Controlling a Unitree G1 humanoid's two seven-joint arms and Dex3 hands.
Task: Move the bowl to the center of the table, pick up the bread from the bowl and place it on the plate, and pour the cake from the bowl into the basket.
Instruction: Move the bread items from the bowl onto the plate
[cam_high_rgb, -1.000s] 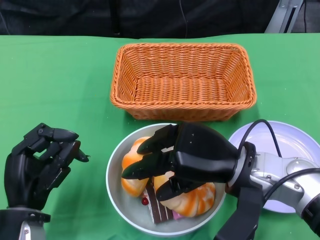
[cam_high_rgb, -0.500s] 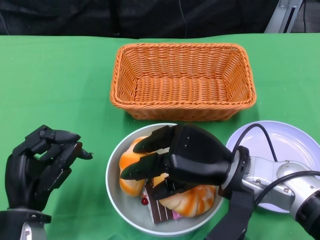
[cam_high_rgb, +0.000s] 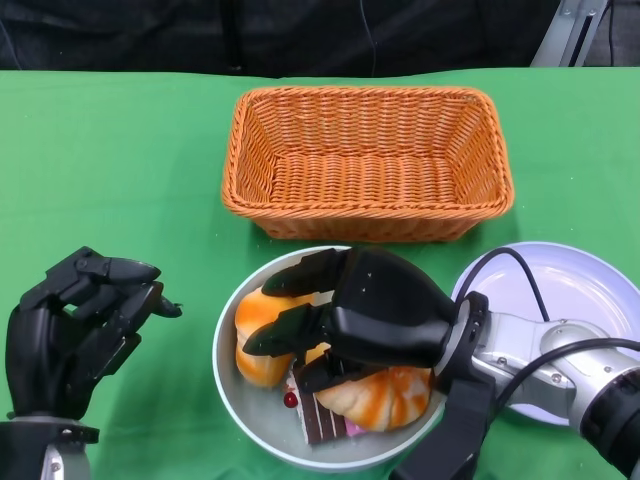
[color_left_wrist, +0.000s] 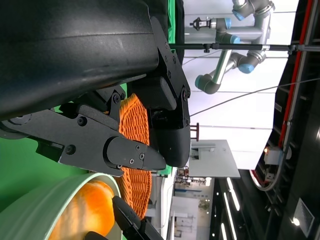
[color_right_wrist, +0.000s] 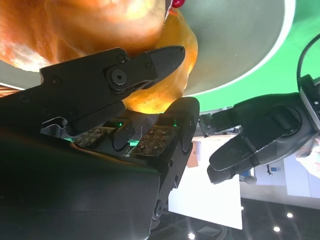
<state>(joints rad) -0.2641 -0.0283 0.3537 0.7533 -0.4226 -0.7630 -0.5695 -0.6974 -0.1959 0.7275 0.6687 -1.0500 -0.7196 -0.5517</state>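
Observation:
The pale green bowl (cam_high_rgb: 225, 370) sits on the green table in front of me, just before the basket (cam_high_rgb: 367, 160). It holds two orange breads, one on the left (cam_high_rgb: 255, 325) and one on the right (cam_high_rgb: 395, 400), and a dark cake slice (cam_high_rgb: 315, 418). My right hand (cam_high_rgb: 370, 315) lies low over the bowl, fingers spread across the breads. In the right wrist view its fingers (color_right_wrist: 165, 135) and thumb straddle a bread (color_right_wrist: 100, 25) without a firm grip showing. My left hand (cam_high_rgb: 75, 325) hovers left of the bowl, fingers curled, holding nothing.
The wicker basket stands beyond the bowl with nothing in it. A white plate (cam_high_rgb: 585, 290) lies to the bowl's right, partly under my right forearm and its black cable. Bare green cloth stretches to the left and far left.
My right hand has sunk a little lower and shifted slightly left over the breads. The left hand has barely moved.

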